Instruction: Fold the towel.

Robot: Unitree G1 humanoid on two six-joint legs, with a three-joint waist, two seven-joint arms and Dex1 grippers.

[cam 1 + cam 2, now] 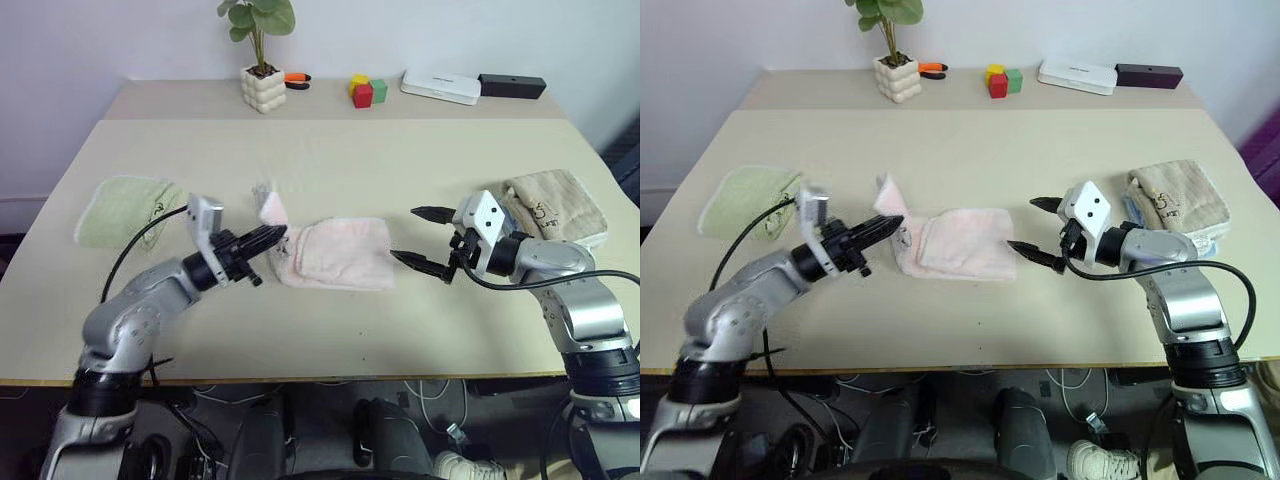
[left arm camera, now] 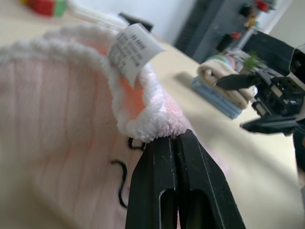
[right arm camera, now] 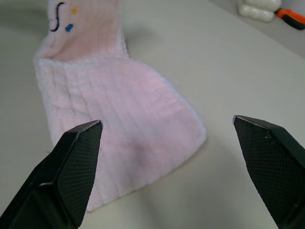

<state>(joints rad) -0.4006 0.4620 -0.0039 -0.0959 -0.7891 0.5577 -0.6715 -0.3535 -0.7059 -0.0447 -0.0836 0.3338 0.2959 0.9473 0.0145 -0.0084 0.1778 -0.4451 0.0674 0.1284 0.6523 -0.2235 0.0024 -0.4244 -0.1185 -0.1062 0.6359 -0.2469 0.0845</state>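
The left tool point(image 1: 278, 236) has its black fingers pinched together on the near-left corner of the pink towel point(image 1: 340, 252), lifting that corner so the whitish edge and a small white care label point(image 2: 134, 51) stand up off the worktop point(image 1: 330, 160). The rest of the towel lies flat in the middle of the worktop, stretching away to the right from that tool. The right tool point(image 1: 420, 238) hovers just beside the towel's right edge, its two fingers spread wide apart, holding nothing and pointing in toward the cloth. Farther out, a green folded towel point(image 1: 125, 208) lies at the left, a tan folded towel point(image 1: 553, 205) at the right behind the right arm. Along the back sit a potted plant point(image 1: 262, 60), coloured blocks point(image 1: 366, 90) and a white box point(image 1: 440, 86).
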